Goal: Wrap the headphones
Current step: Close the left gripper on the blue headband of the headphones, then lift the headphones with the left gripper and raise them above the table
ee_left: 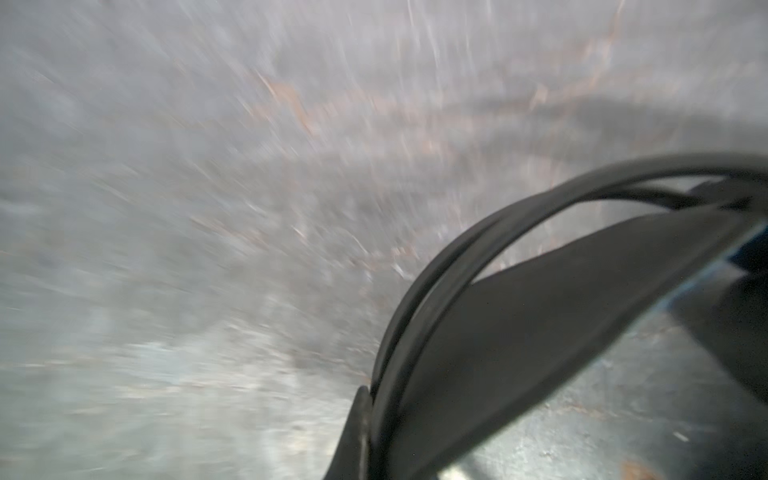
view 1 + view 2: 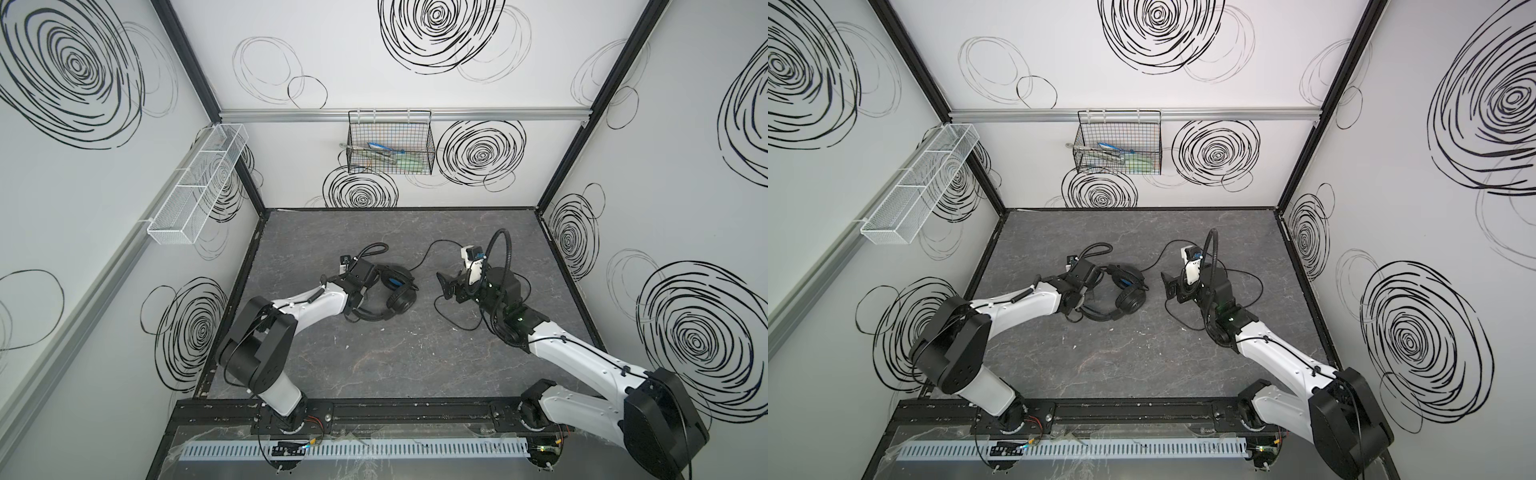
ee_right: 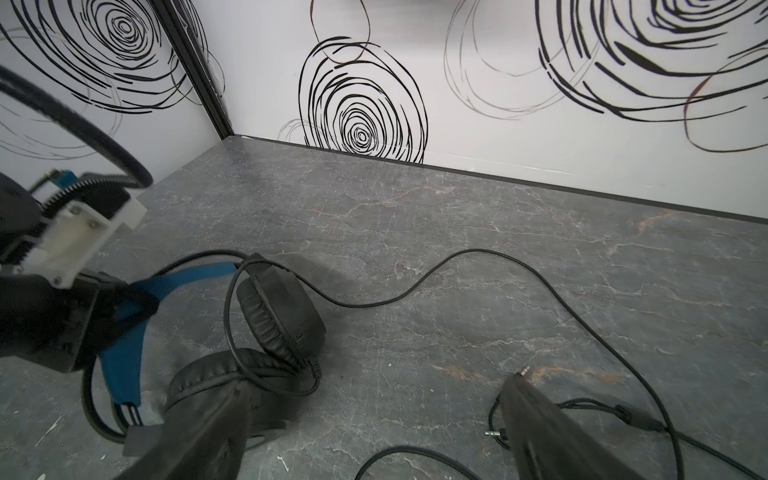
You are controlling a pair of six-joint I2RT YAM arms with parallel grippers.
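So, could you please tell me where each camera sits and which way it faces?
Both top views: high at the front, looking down on the table and headphones; both arms show.
Left wrist: blurred, close on the headband; one pincer finger shows.
Right wrist: low, facing the headphones and cable; open right pincer frames it, left pincer grips the blue strap.
Shared: the headphones.

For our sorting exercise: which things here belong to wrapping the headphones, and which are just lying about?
Job: headphones, cable, left end effector gripping them, open right end effector.
Lying about: black wire basket, white mesh basket.
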